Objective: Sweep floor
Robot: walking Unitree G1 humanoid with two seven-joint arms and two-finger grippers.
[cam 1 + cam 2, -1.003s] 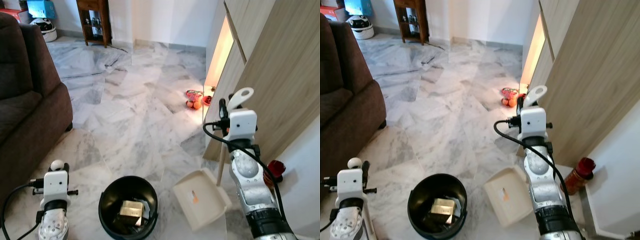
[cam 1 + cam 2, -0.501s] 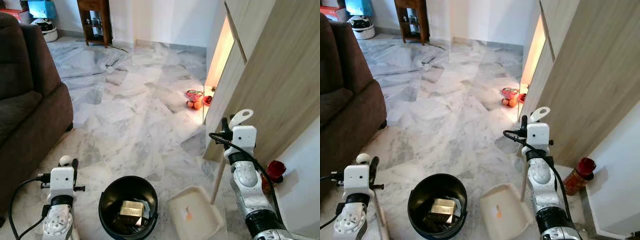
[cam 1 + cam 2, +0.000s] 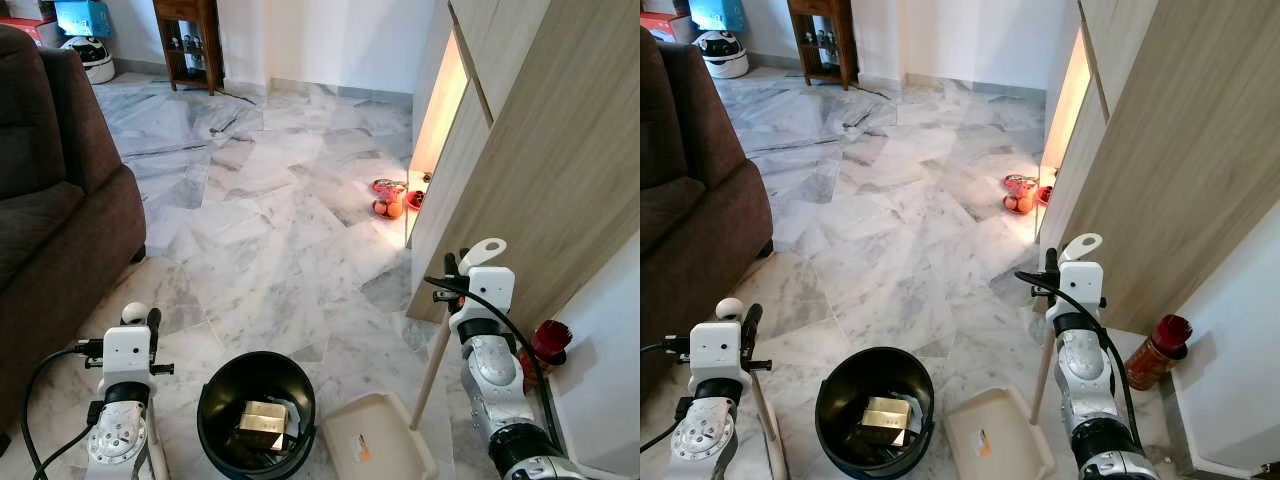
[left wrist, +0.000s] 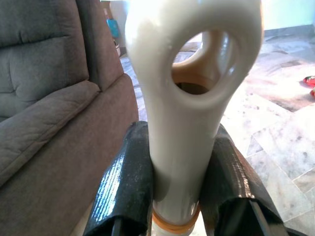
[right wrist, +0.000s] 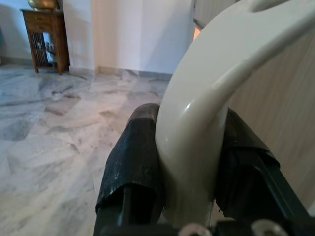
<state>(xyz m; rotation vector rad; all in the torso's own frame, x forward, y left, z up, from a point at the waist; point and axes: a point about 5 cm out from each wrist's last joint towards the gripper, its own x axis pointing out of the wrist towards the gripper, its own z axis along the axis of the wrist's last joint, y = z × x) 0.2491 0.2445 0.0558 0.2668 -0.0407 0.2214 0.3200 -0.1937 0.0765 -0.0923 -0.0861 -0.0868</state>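
Here the left gripper is seen with its fingers clamped on the cream broom handle, whose looped end rises just beyond the fingertips. The right gripper is likewise closed on the dustpan handle, the wooden shaft running down from between the fingers to the dustpan, which is set on the marble floor below and to the left of them. A black bin holding a boxy piece of rubbish lies between the two grippers, just beside the pan. A small orange scrap rests in the pan, so emptying appears to be in hand; tipping the scrap into the bin is called for next. Farther off, red dishes with oranges stand by the lit doorway.
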